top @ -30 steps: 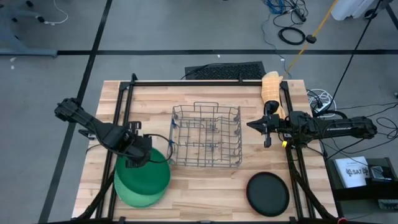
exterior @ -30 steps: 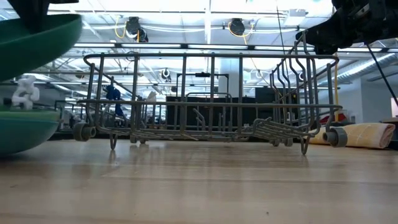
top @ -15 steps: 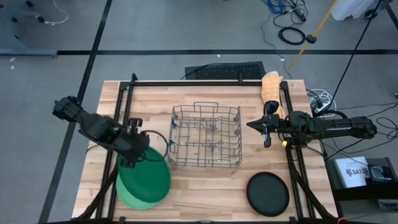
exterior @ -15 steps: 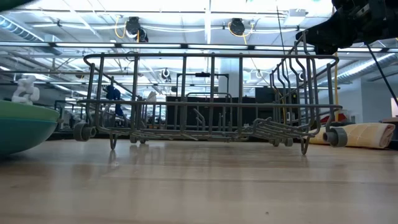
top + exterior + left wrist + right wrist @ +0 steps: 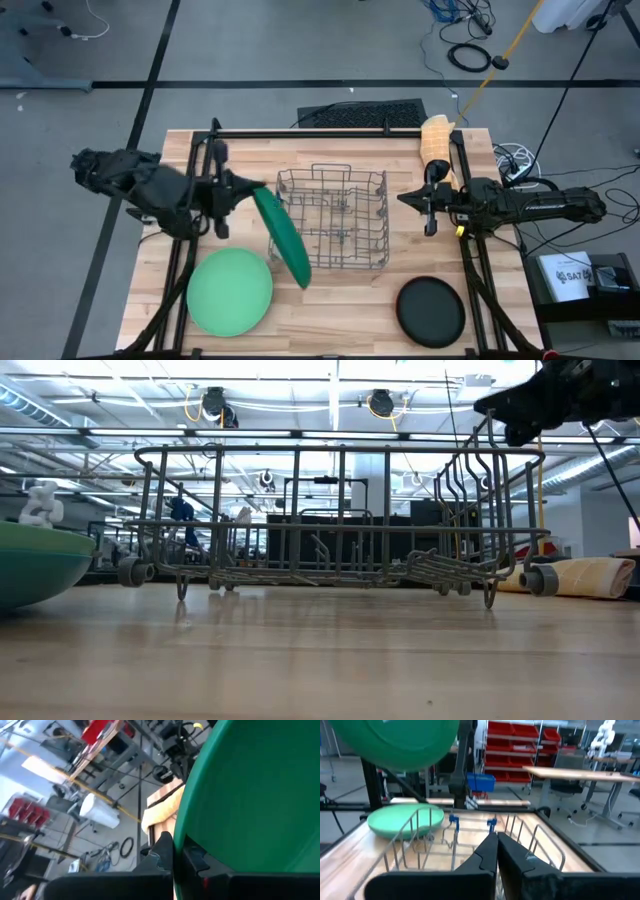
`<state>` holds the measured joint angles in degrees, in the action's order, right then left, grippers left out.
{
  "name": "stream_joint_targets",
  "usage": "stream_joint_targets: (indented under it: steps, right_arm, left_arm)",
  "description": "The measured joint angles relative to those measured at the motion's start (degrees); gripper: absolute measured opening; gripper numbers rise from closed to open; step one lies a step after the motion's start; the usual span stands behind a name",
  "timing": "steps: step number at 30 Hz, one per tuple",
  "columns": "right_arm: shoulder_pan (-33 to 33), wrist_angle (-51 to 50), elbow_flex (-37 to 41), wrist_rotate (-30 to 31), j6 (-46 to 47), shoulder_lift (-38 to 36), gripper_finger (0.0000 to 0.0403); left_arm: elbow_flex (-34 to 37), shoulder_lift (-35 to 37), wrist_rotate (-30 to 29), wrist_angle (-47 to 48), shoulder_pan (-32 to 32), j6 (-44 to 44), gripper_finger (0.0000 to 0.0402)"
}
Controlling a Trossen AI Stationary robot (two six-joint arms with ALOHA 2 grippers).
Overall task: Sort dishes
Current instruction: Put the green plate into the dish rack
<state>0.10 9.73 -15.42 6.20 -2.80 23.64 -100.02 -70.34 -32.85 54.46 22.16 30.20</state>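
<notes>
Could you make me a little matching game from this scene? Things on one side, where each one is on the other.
Things:
1. teal plate
2. light-green plate
3. black plate
4. wire rack

Places:
A. flat on the table, near its front right corner
B. standing mid-table between the two arms
C. held on edge in the air by the left gripper
D. flat on the table, front left

Pairs: 1-C, 2-D, 3-A, 4-B
</notes>
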Motion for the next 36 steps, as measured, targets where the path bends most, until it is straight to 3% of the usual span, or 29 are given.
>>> stream_joint_targets:
  steps: [3, 9, 17, 22, 28, 36]
  right_arm:
    - [0.0, 2.8, 0.0, 0.0, -0.4, 0.0, 0.0006]
    - [0.0, 7.7, 0.0, -0.2, -0.1, 0.0, 0.0006]
    - [0.0, 13.5, -2.5, -0.1, 3.5, 4.4, 0.0006]
    - [0.6, 9.5, -13.1, 0.3, 3.5, 15.1, 0.0006]
    - [1.5, -1.0, -30.0, 10.1, 0.2, 32.9, 0.0006]
    - [1.3, -4.2, -44.1, 10.1, -2.5, 52.5, 0.0006]
  left_arm:
    - [2.3, 0.1, 7.1, -2.0, -5.6, 2.8, 0.0]
    - [13.0, 1.5, 28.3, -13.0, -18.7, 9.4, 0.0]
    - [27.8, 2.1, 46.2, -26.3, -37.0, 12.4, 0.0]
    - [31.2, 2.1, 53.5, -28.9, -43.2, 12.6, 0.0]
    - [32.3, 2.2, 59.9, -30.0, -48.0, 13.5, 0.0]
    - [33.9, 2.1, 64.4, -28.9, -51.6, 14.3, 0.0]
